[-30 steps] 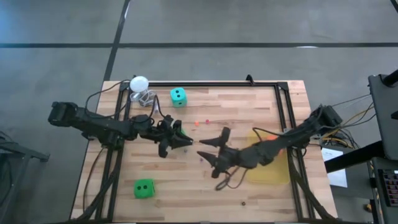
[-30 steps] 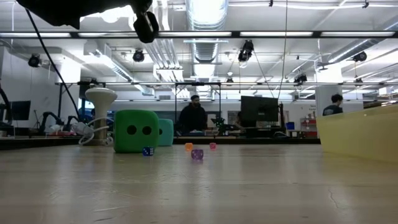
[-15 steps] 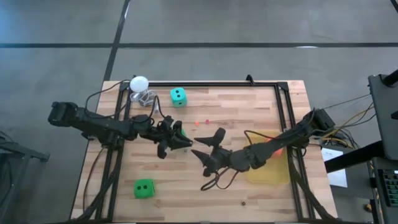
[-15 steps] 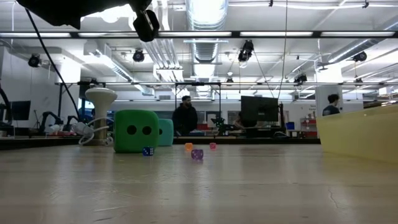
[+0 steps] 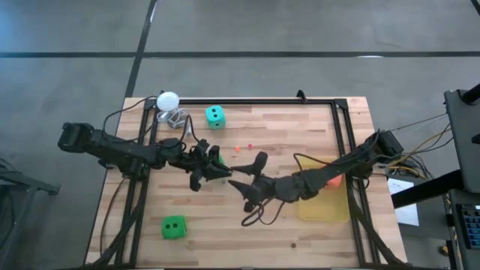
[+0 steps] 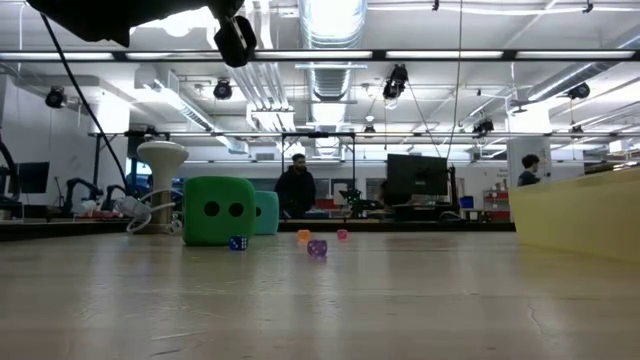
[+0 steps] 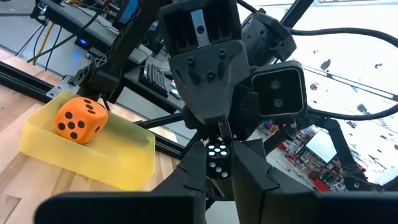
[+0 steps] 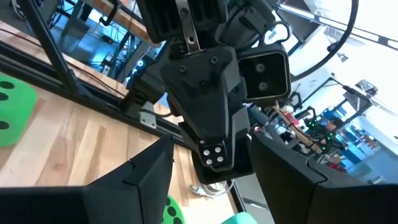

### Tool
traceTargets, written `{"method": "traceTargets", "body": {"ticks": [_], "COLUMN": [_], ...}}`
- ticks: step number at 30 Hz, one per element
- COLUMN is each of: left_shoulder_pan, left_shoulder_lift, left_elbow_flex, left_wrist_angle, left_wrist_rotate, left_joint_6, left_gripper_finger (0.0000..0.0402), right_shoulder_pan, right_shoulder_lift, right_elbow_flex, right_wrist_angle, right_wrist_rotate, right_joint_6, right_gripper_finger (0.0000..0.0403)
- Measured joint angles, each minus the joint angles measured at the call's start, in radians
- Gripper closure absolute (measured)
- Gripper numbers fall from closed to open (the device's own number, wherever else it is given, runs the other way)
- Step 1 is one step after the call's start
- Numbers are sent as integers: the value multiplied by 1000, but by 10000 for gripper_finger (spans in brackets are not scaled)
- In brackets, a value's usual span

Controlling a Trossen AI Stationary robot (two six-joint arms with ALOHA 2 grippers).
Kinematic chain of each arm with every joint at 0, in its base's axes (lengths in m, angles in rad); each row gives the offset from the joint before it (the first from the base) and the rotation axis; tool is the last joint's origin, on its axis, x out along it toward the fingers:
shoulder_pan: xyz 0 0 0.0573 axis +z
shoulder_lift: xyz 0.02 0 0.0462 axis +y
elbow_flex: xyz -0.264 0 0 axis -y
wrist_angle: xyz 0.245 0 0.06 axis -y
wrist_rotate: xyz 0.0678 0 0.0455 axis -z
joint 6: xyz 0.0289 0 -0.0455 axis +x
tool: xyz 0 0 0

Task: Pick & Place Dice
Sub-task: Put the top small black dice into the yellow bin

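In the high view the left gripper (image 5: 215, 166) is clamped on a small dark die (image 5: 217, 159) at desk centre, the right gripper (image 5: 246, 177), fingers spread, at its 4 o'clock; the left wrist view shows an orange die (image 7: 80, 119) in a yellow tray (image 7: 118, 163).

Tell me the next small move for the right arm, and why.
Probably ease the right gripper forward until its open fingers flank the small dark die pinched in the left gripper, then close. The two grippers face each other mid-table, the die not yet between the right fingers, so a handover looks set up.
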Motion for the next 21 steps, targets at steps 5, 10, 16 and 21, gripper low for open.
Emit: {"method": "traceTargets", "body": {"ticks": [5,10,16,21], "left_shoulder_pan": [0,0,0,0], "left_shoulder_lift": [0,0,0,0], "left_elbow_flex": [0,0,0,0], "left_wrist_angle": [0,0,0,0], "left_wrist_rotate": [0,3,3,3], "left_joint_6": [0,0,-1,-5], "left_gripper_finger": [358,358,358,358], "right_shoulder_pan": [-7,-10,-10,-11], "right_shoulder_lift": [2,3,3,3], "right_elbow_flex": [1,1,1,1], "right_wrist_angle": [-2,-2,-2,-2], "right_wrist_rotate": [-20,-23,-23,-23], "right_joint_6": [8,11,8,7], "right_gripper_finger": [194,203,248,308]}}
